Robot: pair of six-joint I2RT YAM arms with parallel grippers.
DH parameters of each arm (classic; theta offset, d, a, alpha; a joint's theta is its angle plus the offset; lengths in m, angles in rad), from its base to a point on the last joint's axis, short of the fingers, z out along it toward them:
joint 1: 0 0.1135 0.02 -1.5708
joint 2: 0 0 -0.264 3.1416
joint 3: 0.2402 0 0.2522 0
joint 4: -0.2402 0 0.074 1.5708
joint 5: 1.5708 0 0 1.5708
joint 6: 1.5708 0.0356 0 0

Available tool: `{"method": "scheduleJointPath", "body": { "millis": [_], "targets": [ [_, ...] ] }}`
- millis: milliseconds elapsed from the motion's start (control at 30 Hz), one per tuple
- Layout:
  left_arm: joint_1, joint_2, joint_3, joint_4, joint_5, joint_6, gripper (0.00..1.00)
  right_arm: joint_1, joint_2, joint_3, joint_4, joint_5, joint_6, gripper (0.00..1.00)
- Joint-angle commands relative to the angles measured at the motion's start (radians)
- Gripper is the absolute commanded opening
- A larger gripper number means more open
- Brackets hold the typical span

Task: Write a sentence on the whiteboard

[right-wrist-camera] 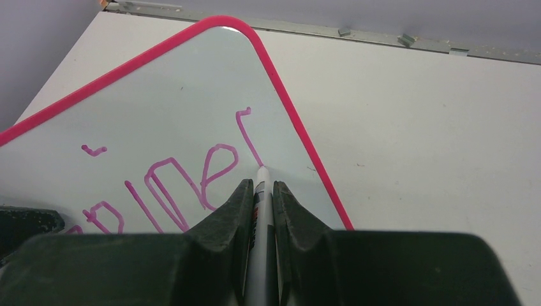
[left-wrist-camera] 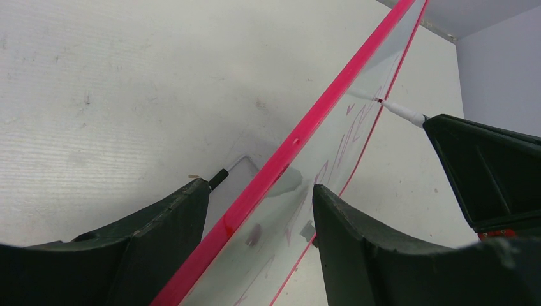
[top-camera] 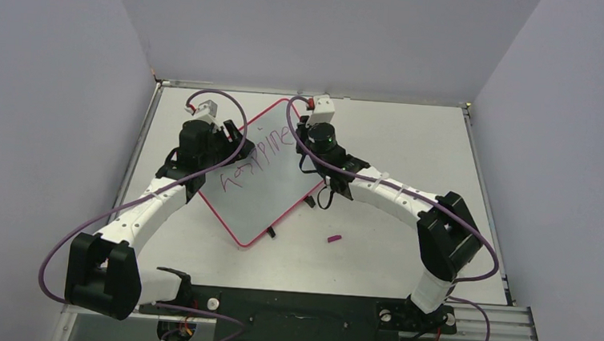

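The whiteboard (top-camera: 273, 196) stands tilted and turned cornerwise over the table, its thin red-pink frame all around. The sentence (top-camera: 255, 159) runs across it in purple letters; in the right wrist view the sentence (right-wrist-camera: 172, 185) ends in a fresh upright stroke. My right gripper (right-wrist-camera: 261, 185) is shut on a white marker (right-wrist-camera: 260, 207), whose tip touches the whiteboard (right-wrist-camera: 159, 95) at the foot of that stroke. My left gripper (left-wrist-camera: 260, 185) stands open astride the board's red edge, one finger on each side with gaps. The marker (left-wrist-camera: 402, 111) shows there too.
A small purple cap (top-camera: 333, 238) lies on the table right of the board's near corner. Black clips (top-camera: 271, 232) stick out from the board's lower right edge. Grey walls close in on both sides and behind; a metal rail (right-wrist-camera: 402, 39) runs along the far edge.
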Motion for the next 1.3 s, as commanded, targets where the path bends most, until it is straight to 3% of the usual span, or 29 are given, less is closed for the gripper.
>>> {"method": "scheduleJointPath", "body": {
  "millis": [0,1267],
  "targets": [
    [-0.030,0.002,-0.032,0.051,0.031,0.079,0.46,0.006,-0.041,-0.017,0.002,0.007,0.018,0.00],
    [-0.032,-0.011,-0.034,0.048,0.028,0.079,0.46,0.071,-0.079,-0.053,-0.041,0.054,0.021,0.00]
  ]
}}
